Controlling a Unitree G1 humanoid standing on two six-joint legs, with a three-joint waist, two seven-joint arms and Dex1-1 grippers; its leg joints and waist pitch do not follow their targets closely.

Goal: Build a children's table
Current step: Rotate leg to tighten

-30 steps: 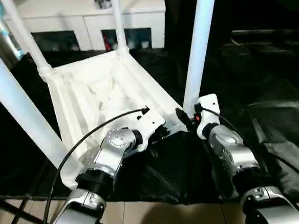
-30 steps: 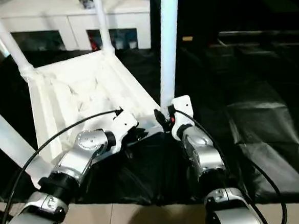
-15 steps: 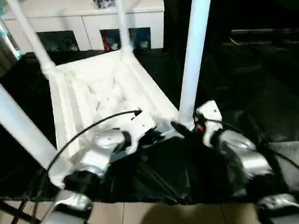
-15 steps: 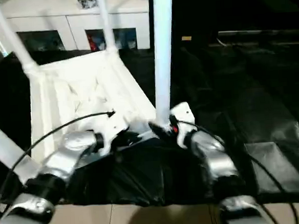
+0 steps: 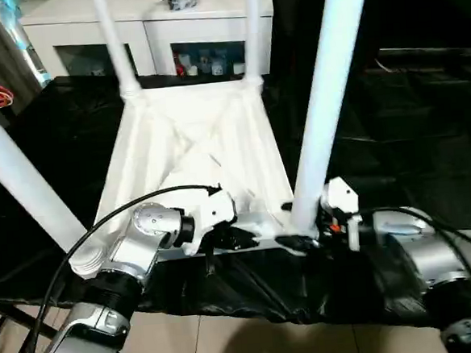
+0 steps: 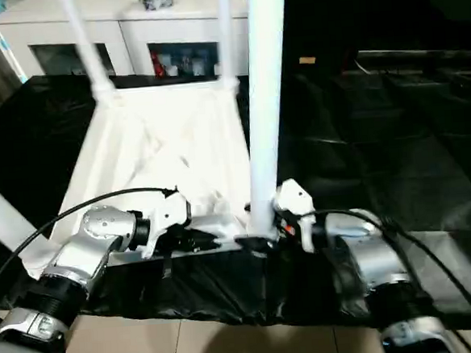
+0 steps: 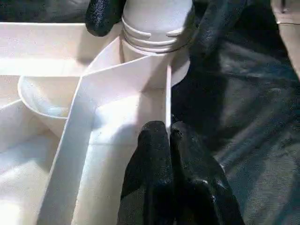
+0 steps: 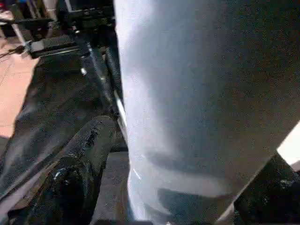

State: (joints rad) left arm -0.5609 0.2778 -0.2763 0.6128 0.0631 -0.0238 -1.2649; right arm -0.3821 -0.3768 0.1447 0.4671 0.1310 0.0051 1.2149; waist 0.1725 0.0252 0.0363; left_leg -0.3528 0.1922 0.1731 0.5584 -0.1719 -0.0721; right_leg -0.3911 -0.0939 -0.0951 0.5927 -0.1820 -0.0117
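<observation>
Tabletop (image 5: 193, 147) lies upside down on black sheeting (image 5: 428, 155), ribbed underside up, its near edge right at my grippers. Closest to me, my left gripper (image 7: 169, 136) has both black fingers pressed together on the tabletop's thin upright rim just beside the near right corner socket (image 7: 140, 70). My left forearm (image 5: 135, 248) reaches in low from the tabletop's near left. My right gripper (image 5: 301, 240) clasps the base of the near right leg (image 5: 323, 106), one finger (image 8: 79, 159) on each side of the white tube, right where it enters that socket; its forearm (image 5: 419, 252) lies nearly level beside the tabletop's right edge. The near left leg (image 5: 17, 179) leans outward past the tabletop's left corner. Right of the tabletop I see open black sheeting, with room to swing. Further off, two more legs (image 5: 113, 40) stand in the far corners. Beyond the tabletop's far edge stands a white cabinet (image 5: 152, 29).
</observation>
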